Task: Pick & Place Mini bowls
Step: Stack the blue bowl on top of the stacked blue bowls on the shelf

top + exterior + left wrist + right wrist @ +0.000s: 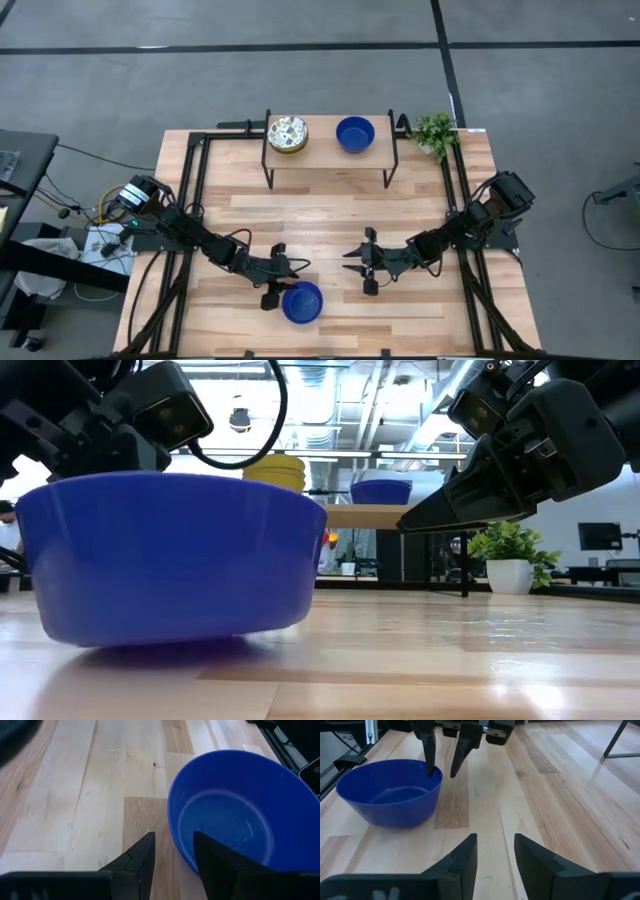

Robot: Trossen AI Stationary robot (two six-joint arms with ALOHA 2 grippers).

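A glossy blue mini bowl (302,302) sits upright on its base on the wooden table near the front edge; it fills the left of the low view (170,555). My left gripper (174,845) is open at the bowl's left rim, with one finger over the inside and one outside the wall. The right wrist view shows those fingertips (442,772) at rim height. My right gripper (352,262) hovers open to the bowl's right with nothing between its fingers (495,842). A speckled mini bowl (287,133) and a second blue mini bowl (355,133) rest on a small raised shelf (320,155) at the far side.
A potted plant (435,130) stands at the far right corner of the table. Black rails (195,190) run along the table's left and right sides. Bare wood (320,215) lies between the shelf and the grippers.
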